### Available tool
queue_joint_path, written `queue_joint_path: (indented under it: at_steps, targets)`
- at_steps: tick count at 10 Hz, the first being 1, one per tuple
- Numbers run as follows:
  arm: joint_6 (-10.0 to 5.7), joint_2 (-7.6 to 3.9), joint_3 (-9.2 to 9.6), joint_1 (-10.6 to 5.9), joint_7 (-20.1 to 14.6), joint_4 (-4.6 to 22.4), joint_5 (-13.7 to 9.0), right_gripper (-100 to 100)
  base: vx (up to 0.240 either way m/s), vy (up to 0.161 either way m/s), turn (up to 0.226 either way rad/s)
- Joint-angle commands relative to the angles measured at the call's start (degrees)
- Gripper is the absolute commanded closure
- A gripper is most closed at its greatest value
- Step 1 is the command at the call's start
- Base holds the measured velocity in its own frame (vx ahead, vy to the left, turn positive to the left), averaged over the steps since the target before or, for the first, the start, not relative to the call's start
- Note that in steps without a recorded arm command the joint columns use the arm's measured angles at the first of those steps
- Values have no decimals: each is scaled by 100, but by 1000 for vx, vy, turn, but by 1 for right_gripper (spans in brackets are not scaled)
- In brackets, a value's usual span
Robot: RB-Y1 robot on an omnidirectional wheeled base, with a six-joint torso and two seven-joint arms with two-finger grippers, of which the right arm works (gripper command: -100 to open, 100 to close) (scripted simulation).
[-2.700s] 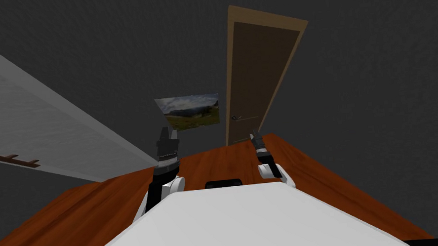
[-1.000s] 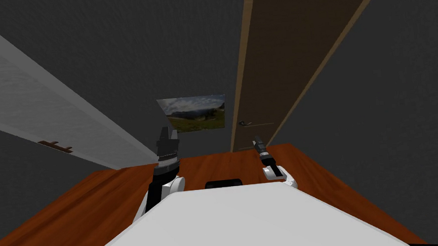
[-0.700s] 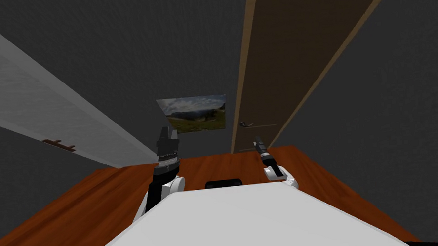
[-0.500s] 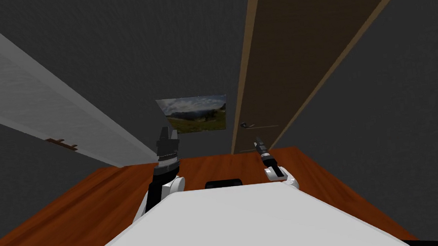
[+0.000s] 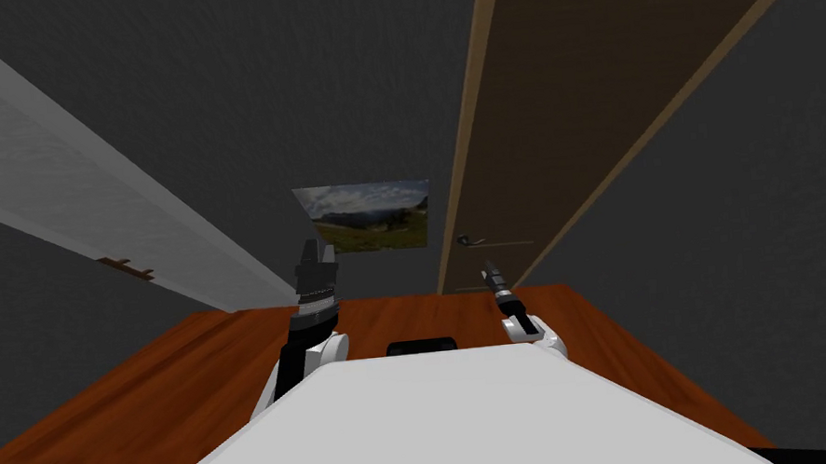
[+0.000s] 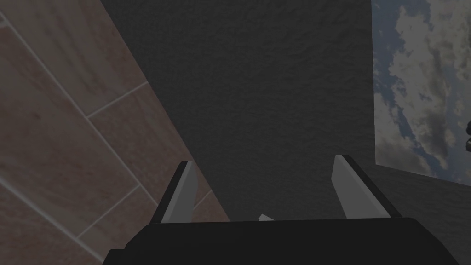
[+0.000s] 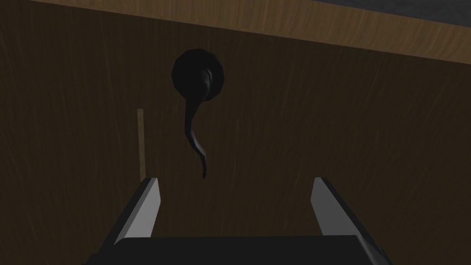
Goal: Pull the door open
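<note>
A dark brown door (image 5: 629, 56) in a lighter wooden frame (image 5: 473, 135) stands shut ahead, right of centre. Its dark lever handle (image 5: 470, 239) sits low near the frame's left side. My right gripper (image 5: 488, 271) is raised just short of the door, below and right of the handle. In the right wrist view the handle (image 7: 197, 110) hangs beyond the right gripper (image 7: 234, 195), whose fingers stand open with nothing between them. My left gripper (image 5: 311, 252) is held up in front of the wall, and its fingers (image 6: 184, 193) are open and empty.
A landscape picture (image 5: 368, 215) hangs on the dark wall left of the door. A long white surface (image 5: 52, 191) with a small brown fitting (image 5: 129, 266) runs along the left. The floor (image 5: 181, 376) is reddish wood.
I have moved closer to the door: it has grown in the head view and its top has left the picture. My right gripper now points nearer to the handle.
</note>
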Motion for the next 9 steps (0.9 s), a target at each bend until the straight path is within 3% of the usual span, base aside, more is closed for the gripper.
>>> queue_joint_path:
  at_steps: [1,9]
  targets:
    - [-59,-43,-22,-76,-59,208,19,-100,79,-45,48]
    - [-262,-215,-119,-347,-317,1031,107,-100,76,-43,55]
